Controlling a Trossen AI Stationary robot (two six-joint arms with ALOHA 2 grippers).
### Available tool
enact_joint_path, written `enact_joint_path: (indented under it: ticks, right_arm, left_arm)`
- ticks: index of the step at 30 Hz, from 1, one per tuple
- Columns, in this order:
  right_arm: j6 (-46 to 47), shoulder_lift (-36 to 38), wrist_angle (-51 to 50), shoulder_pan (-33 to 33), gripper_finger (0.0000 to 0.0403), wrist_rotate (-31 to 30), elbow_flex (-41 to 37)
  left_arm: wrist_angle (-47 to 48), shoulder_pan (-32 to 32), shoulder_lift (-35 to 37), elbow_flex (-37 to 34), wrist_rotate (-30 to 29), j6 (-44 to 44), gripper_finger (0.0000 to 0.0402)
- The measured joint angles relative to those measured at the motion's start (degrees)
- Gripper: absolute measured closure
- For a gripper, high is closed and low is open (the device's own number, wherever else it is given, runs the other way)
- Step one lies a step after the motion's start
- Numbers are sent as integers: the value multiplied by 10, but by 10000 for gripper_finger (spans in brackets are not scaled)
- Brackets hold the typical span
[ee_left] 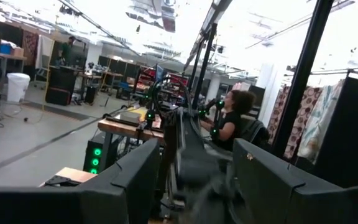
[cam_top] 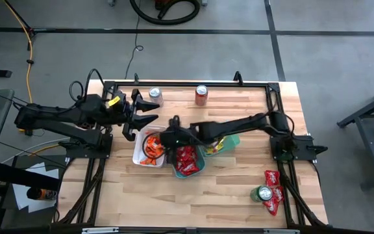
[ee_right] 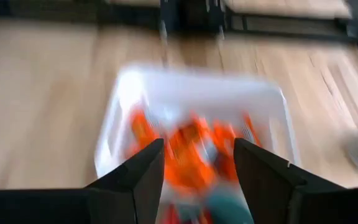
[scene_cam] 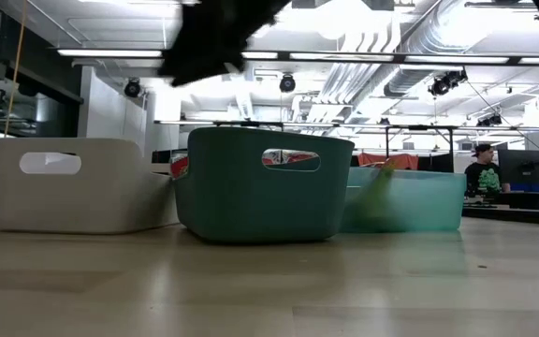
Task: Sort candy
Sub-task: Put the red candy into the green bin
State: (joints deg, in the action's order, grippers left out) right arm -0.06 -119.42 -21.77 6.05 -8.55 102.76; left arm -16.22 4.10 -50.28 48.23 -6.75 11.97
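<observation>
The candy lies sorted in three trays at the table's middle. Orange packets fill the white tray [cam_top: 139, 156] [scene_cam: 82, 187] [ee_right: 197, 93]. Red packets lie in the dark teal tray [cam_top: 197, 170] [scene_cam: 251, 197], and yellow-green ones in the pale green tray [cam_top: 231, 141] [scene_cam: 410, 201]. A loose pile of red candy [cam_top: 273, 192] rests on the table near the right near corner. My right gripper [cam_top: 168, 138] [ee_right: 197, 143] hovers open above the white tray and the orange candy [ee_right: 191, 155], touching nothing. My left gripper [cam_top: 154, 111] [ee_left: 196, 146] waits open, raised at the far left.
A silver can [cam_top: 154, 96] and a red can [cam_top: 201, 94] stand at the far edge. A green can [cam_top: 261, 193] stands by the loose red candy. Bare wood shows along the near edge. A person [ee_left: 229, 121] sits in the room beyond the table.
</observation>
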Motion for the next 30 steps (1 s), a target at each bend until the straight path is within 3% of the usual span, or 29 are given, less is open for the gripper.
enact_joint_path:
  ticks: [5, 10, 16, 21, 26, 30]
  right_arm:
    - [-19, 63, -159, -10, 214, 9, -24]
    - [30, 183, -160, -3, 214, 33, -179]
    - [202, 384, -54, 33, 214, 26, -411]
    - [306, 525, 95, 65, 214, -5, -516]
    - [275, 592, 286, 80, 214, -88, -564]
    - [214, 599, 349, 78, 214, -94, -567]
  left_arm:
    - [2, 0, 3, 0, 0, -16, 211]
    - [22, 0, 3, 0, 0, -11, 211]
    - [36, 0, 3, 0, -4, -7, 211]
    - [41, 0, 1, 0, -9, 0, 211]
    - [64, 1, -16, -1, 16, 13, 211]
    - [96, 1, -37, -1, 15, 14, 211]
